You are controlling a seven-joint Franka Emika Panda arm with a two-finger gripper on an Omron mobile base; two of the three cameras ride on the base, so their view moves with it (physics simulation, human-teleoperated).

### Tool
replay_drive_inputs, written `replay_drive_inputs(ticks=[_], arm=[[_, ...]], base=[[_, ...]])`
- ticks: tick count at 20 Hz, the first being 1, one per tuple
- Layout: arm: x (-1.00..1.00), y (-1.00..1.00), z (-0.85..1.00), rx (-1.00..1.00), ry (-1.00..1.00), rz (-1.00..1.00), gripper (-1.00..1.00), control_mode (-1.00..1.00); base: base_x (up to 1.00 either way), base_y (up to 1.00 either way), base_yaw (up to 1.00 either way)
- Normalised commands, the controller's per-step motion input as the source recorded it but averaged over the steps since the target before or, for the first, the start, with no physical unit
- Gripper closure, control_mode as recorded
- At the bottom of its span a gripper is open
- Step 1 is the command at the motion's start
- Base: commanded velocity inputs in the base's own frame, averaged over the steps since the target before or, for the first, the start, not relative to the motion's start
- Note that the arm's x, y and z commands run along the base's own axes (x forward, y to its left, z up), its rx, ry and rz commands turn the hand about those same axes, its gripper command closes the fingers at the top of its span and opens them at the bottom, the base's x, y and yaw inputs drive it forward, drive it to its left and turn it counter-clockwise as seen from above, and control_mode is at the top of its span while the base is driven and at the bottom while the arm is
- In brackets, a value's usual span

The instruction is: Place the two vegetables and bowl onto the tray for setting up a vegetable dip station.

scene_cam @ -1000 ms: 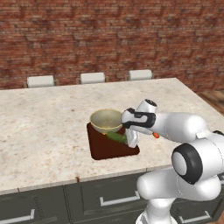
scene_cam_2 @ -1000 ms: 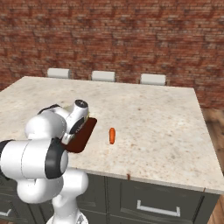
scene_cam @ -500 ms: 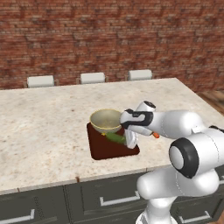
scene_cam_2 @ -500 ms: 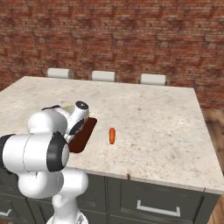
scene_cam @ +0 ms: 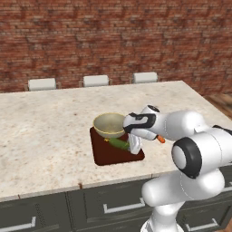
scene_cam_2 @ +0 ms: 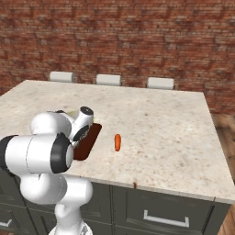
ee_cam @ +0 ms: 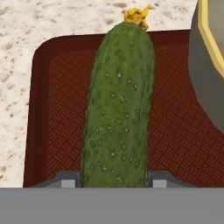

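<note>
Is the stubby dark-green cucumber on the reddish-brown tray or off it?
Over it: the stubby dark-green cucumber lies lengthwise above the reddish-brown tray; whether it rests there, cannot tell.

Lighting: even, bright, diffuse throughout; no single source evident. Shadows: soft and faint; a slight dark patch lies under the white arm (scene_cam: 181,127) on the tray (scene_cam: 106,156); the surface (scene_cam: 45,136) carries almost no cast shadows. Glare: mild sheen on the arm's rounded shells; none on the brick wall (scene_cam: 113,41). Sharpness: base views slightly soft, coarse rendered textures, jagged edges on the stools. Hand view: crisp close-up, the cucumber (ee_cam: 118,109) skin speckles and the tray weave clear; the bowl (ee_cam: 210,61) wall at right is shaded dark. Distortion: none noticeable at edges.
</note>
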Motion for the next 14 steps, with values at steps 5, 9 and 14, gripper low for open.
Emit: replay_drive_inputs(ticks=[5, 9, 14], arm=[[0.01, 0.01, -0.06, 0.01, 0.03, 0.0, 1.0, -1.0], [0.01, 0.0, -0.07, 0.01, 0.03, 0.0, 1.0, -1.0], [0.0, 0.01, -0.05, 0.01, 0.02, 0.0, 1.0, -1.0]], base=[[0.0, 0.0, 0.0], [0.0, 0.0, 0.0], [0.0, 0.0, 0.0]])
